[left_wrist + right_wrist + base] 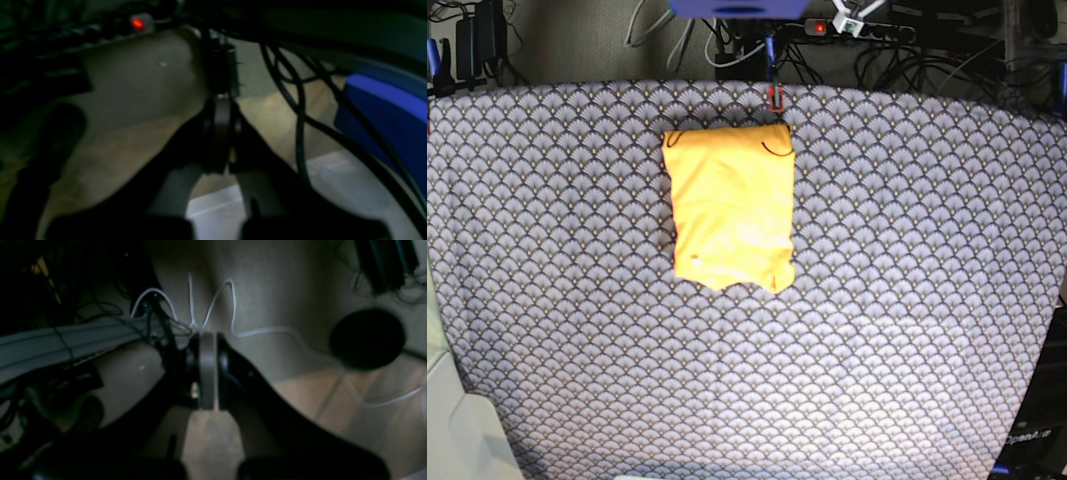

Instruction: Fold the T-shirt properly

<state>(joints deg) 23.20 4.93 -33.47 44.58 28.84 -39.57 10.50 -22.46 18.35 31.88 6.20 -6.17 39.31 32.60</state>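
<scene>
The yellow-orange T-shirt point(730, 207) lies folded into a compact rectangle on the patterned tablecloth point(907, 270), a little back of the middle in the base view. Neither arm shows in that view. In the left wrist view my left gripper point(221, 133) has its jaws pressed together with nothing between them, hanging over a dim floor. My right gripper point(206, 373) is likewise shut and empty in the right wrist view, above a floor with cables. The T-shirt appears in neither wrist view.
Cables and a power strip with a red light point(818, 27) run behind the table's far edge. A blue object point(387, 113) sits at the right of the left wrist view. A white cable point(230, 313) and a dark round object point(367, 338) lie on the floor.
</scene>
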